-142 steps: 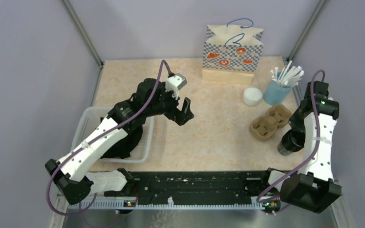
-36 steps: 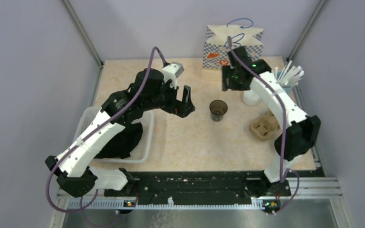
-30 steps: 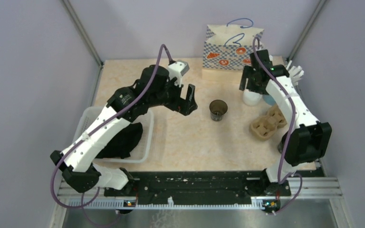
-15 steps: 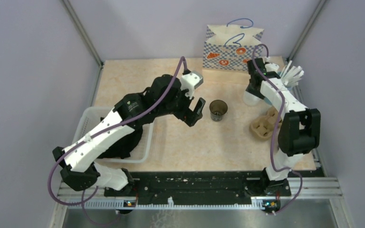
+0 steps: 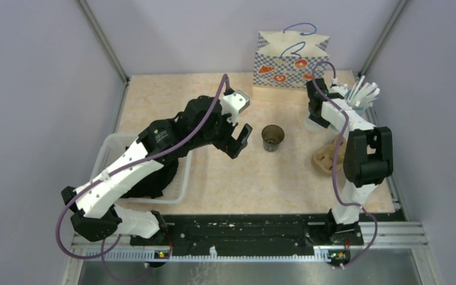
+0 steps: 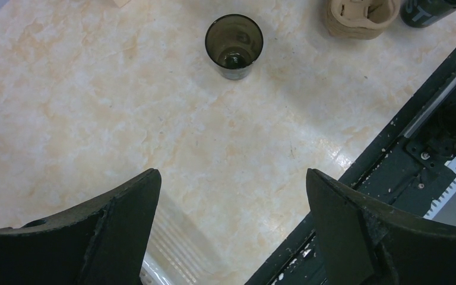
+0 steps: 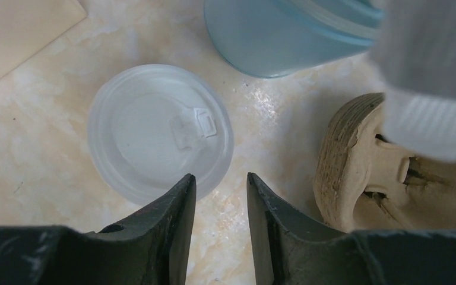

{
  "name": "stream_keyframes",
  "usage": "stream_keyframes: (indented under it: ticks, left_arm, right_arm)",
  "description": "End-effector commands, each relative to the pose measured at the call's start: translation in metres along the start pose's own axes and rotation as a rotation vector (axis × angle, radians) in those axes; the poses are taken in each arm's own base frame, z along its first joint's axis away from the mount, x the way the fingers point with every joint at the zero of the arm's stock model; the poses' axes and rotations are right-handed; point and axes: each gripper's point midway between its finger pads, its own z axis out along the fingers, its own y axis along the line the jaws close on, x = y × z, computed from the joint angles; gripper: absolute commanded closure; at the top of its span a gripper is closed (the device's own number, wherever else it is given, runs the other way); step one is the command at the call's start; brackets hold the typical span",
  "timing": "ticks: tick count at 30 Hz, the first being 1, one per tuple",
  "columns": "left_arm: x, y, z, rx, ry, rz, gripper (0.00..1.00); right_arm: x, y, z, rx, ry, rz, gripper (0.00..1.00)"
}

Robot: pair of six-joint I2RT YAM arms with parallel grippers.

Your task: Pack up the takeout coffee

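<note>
Nearest the arms' bases, one takeaway cup [image 6: 430, 9] stood just beside the pulp carrier [image 6: 361, 18], on the carrier's near side. Only its dark wall showed at the edge of the left wrist view, with pale lettering cut off by the frame; a "T" was about all that could be read, and no second such cup could be found. The left gripper [image 6: 230, 175] hung to the carrier's left with its jaws spread wide and nothing between them, aimed at a dark lidless cup [image 6: 234, 44] standing upright ahead of them. Just past the carrier's far side lay a loose white lid [image 7: 157, 133], flat on the table. The right gripper [image 7: 218, 177] hovered over the lid's near rim, its jaws drawn in to a slim gap with bare table showing between them and nothing visibly gripped. The coming move probably hinged on that rim, which lay right at the right fingertips, slightly to their left; the lid being round, it offered no long axis, and the right arm was plainly the nearer one. The lid carried a moulded sip tab but no legible writing. Beyond the carrier stood a blue tumbler [image 7: 273, 35], and farthest back a paper bag [image 5: 291, 62] — blue checks and orange-red pastry prints, no words readable.
</note>
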Motion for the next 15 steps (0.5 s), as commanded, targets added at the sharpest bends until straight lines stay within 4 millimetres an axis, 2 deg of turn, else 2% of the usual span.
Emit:
stream_keyframes:
  ticks: [1, 11, 15]
  left_arm:
    - [-0.008, 0.003, -0.007, -0.013, -0.043, 0.014, 0.02]
    - [-0.007, 0.006, -0.008, -0.026, -0.045, 0.023, 0.02]
    - [-0.007, 0.006, -0.008, -0.028, -0.044, 0.024, 0.02]
  right_arm:
    - [-0.007, -0.005, 0.009, 0.036, -0.036, 0.041, 0.63]
    - [-0.003, -0.004, 0.020, 0.059, -0.029, 0.037, 0.65]
    - [-0.004, -0.007, 0.022, 0.070, -0.038, 0.044, 0.69]
